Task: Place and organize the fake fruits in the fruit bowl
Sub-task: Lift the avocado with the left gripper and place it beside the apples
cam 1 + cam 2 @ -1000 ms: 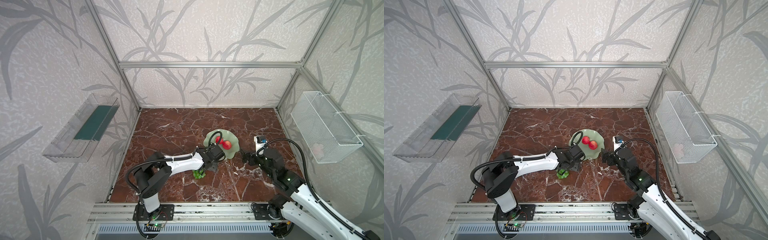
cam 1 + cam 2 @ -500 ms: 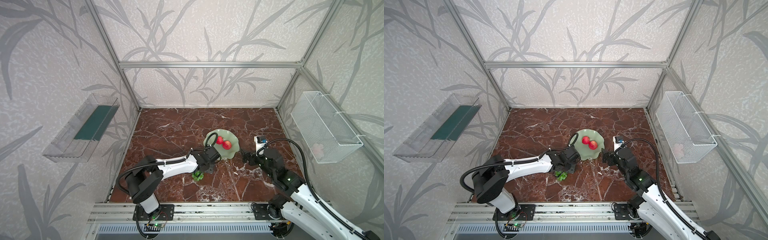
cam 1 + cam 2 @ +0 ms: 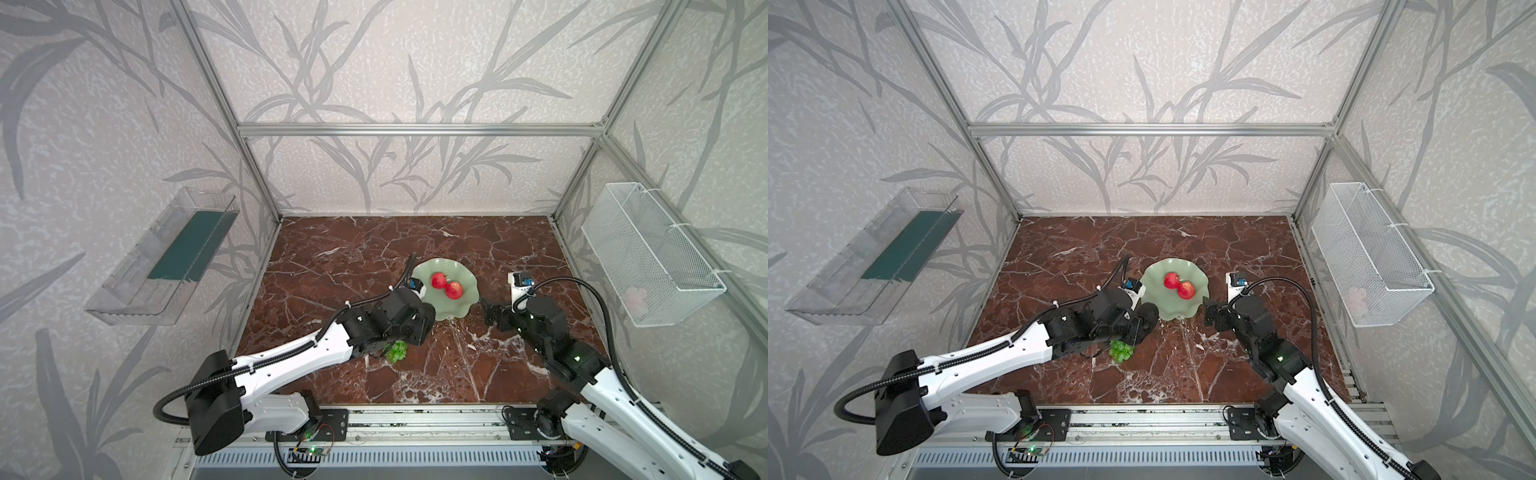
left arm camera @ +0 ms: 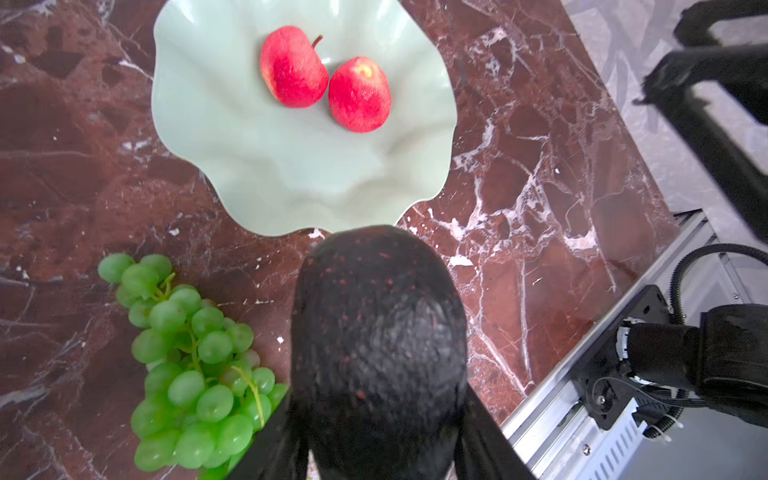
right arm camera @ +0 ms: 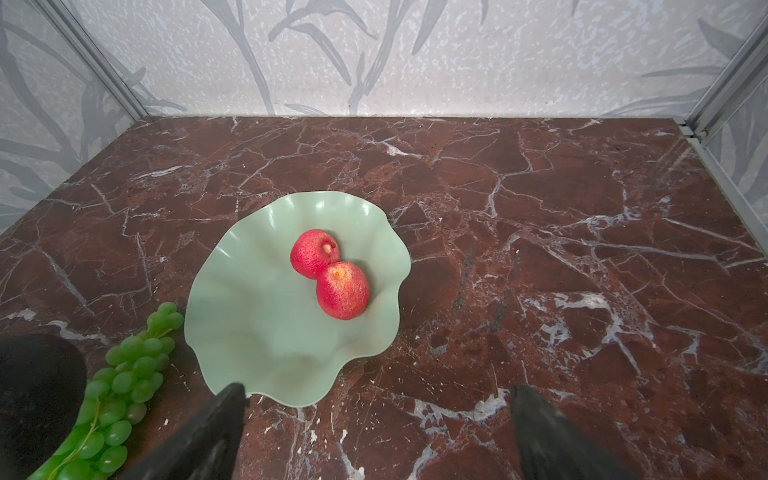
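My left tool (image 4: 376,444) gripped the avocado (image 3: 1149,311) just lower left of the fruit bowl (image 3: 1173,309) holding both red apples (image 3: 1171,280); the grapes (image 3: 1121,351) lay on the bench (image 3: 1059,257); my right tool (image 5: 376,399) stood open.

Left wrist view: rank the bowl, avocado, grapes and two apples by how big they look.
1. fruit bowl
2. avocado, but it is nearest the camera, so its lead over the grapes is unsure
3. grapes
4. stemmed apple and neighbour apple: alike, not ranked
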You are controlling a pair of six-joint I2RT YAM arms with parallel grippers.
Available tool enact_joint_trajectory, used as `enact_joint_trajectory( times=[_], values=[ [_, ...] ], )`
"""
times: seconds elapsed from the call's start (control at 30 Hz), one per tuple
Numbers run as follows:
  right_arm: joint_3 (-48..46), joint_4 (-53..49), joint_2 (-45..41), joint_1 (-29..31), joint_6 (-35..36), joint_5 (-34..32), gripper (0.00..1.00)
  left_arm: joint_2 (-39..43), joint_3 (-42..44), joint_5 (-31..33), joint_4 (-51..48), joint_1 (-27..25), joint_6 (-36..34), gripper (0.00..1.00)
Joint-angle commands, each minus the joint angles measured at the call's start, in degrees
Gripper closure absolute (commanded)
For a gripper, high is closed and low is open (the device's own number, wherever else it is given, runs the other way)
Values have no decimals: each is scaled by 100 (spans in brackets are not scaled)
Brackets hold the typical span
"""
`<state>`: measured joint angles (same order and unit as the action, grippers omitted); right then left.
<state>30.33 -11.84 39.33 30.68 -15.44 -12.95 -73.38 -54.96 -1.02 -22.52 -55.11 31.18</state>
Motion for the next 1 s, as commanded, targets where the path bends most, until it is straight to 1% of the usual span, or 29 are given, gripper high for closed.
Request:
enact_joint_trajectory(
  times=[0.0,0.2,0.3,0.53,0.7,0.97],
  values=[
    [52,79,-2,-32,-70,43,2,-398,-483,65,266,61,-203,54],
    [8,-123,-143,-31,109,-72,2,-1441,-999,32,750,383,256,55],
    [13,-239,-235,-42,233,-93,2,-1837,-1118,-121,1090,513,367,55],
    [5,-328,-329,-62,281,-80,2,-2798,-1655,-215,1110,675,645,56],
    [-35,-389,-418,-71,276,-77,2,-3245,-1855,-196,1108,745,918,56],
    [-19,-348,-333,-82,314,-42,2,-3696,-1966,-239,1092,801,1096,56]
  ],
)
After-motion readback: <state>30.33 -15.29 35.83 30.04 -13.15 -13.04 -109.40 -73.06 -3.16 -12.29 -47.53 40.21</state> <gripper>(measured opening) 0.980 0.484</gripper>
